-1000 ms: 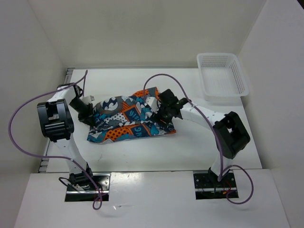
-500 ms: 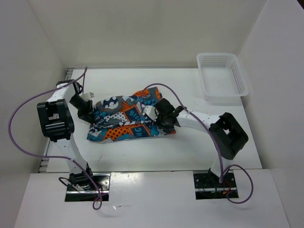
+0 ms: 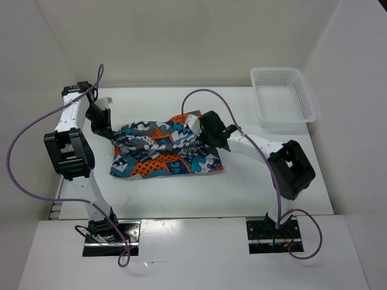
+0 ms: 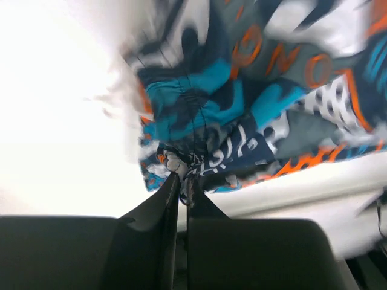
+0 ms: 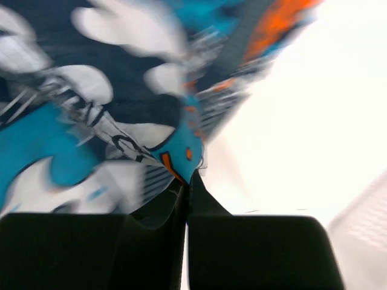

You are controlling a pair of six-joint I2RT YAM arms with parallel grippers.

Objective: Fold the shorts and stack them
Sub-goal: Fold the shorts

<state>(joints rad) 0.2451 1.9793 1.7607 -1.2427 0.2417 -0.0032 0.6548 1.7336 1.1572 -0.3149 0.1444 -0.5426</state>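
The shorts (image 3: 163, 151) are seen stretched across the middle of the white table (image 3: 254, 175), pinched at opposite ends by both arms. The left gripper (image 3: 112, 135) is closed almost fully, and in the left wrist view a gathered bunch of printed cloth is caught between its fingertips (image 4: 172, 181), with the rest of the garment spreading away beyond the jaws. The right gripper (image 3: 195, 130) is shut tight. In the right wrist view a thin pointed corner of the fabric is drawn down into the narrow slit between its jaws, and bare table is left to one side of them.

Between the two sets of jaws the far edge of the shorts is lifted into a taut ridge. The near part of the garment lies slack and flat on the table, on the side of the jaws towards the arm bases. The two grips appear to have been taken so that this edge can be raised and carried over the rest as one fold, with the cloth kept spread and not bunched. Both wrist views are blurred, so the depth of each pinch cannot be judged.

A white mesh basket (image 3: 283, 99) is set well away from the right jaws, at the far right corner. The folding is judged to be at an early stage, with no clean crease to be seen.
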